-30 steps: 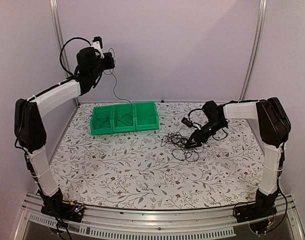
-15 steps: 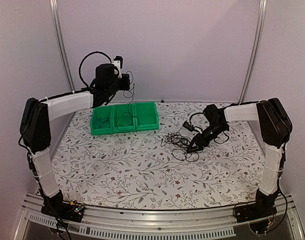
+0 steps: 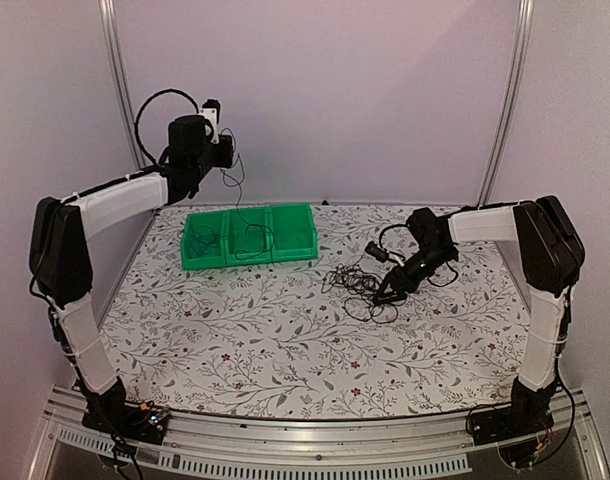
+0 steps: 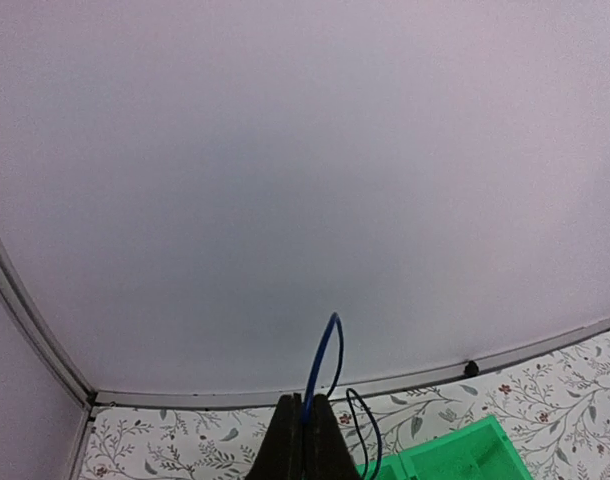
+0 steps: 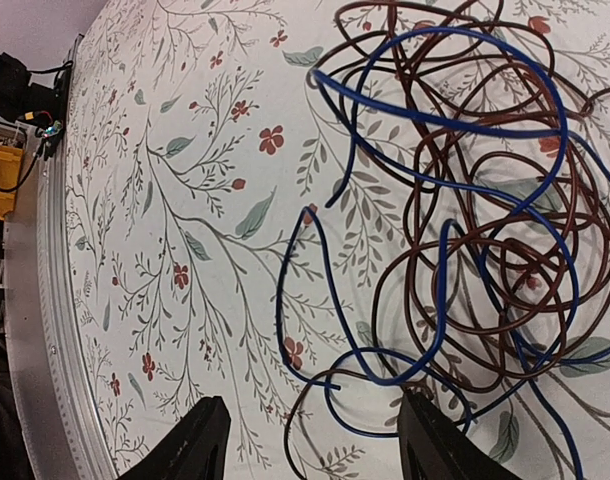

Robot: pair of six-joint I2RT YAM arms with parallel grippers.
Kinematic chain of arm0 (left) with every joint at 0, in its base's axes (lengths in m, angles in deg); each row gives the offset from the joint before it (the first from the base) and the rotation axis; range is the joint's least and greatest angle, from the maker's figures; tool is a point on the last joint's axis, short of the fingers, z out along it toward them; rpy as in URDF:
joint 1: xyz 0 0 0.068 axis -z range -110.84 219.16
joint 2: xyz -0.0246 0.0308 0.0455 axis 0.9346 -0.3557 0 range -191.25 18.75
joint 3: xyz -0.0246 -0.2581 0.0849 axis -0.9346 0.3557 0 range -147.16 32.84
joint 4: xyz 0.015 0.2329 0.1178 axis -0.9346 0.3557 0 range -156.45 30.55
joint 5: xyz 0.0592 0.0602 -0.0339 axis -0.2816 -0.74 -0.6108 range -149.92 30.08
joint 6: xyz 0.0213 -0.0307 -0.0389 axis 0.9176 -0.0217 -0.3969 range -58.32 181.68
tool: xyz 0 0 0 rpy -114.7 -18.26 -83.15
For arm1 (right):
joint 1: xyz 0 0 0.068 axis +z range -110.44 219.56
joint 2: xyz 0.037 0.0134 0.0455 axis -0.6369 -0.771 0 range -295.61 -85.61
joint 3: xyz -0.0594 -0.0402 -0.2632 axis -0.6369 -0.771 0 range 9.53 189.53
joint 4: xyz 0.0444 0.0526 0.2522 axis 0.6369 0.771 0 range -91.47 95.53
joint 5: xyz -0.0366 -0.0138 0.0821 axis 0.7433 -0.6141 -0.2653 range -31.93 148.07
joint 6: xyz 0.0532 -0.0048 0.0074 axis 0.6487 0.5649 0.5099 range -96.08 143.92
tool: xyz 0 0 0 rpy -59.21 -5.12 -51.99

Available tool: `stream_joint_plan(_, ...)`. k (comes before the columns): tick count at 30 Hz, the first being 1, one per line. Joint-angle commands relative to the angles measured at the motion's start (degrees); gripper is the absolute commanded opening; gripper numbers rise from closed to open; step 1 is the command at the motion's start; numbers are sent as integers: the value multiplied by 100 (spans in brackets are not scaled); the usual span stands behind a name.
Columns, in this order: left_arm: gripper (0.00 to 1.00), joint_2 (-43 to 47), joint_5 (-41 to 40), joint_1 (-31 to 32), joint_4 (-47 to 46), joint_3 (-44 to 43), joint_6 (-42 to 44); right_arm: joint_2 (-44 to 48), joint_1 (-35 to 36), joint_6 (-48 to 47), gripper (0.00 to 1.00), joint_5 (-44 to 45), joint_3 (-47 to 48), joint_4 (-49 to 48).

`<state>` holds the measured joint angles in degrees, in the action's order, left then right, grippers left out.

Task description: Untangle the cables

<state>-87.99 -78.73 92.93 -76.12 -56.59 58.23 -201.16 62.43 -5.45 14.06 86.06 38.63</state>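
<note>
There are two arms, one green tray (image 3: 250, 236) with three boxes in a row, and one messy tangle of cables (image 3: 363, 288). The tray sits at the far left of the table (image 3: 235, 340). The tangle lies on the table to the right of the tray, a little apart from it. It is wider from left to right than from near to far. Up close it shows blue cords and dark brown cords looped over each other, too mixed up to count.

The left gripper (image 3: 225, 152) is high up at the far left, above the tray. Its jaws are clenched on one thin blue cable (image 4: 330, 350). A short loop of it sticks up past the fingers. The rest hangs almost straight down, and its low end lies in the middle box. A dark cord (image 3: 207, 240) lies in the left box too.

The right gripper (image 3: 389, 296) is down low at the right edge of the tangle. Its jaws are partly open and grip nothing
</note>
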Motion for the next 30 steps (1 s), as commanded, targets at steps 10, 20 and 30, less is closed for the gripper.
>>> stream_joint_plan(10, 0, -303, -370, 16, -99, -410, 683, 484, 60, -15, 62, 36, -136, 36)
stream_joint_plan(20, 0, -164, -398, 695, -253, 344, 256, 644, 64, -30, 62, 68, -332, -65)
stream_joint_plan(30, 0, 49, -343, 913, 558, 677, -1172, 683, 93, -42, 62, 91, -225, -86)
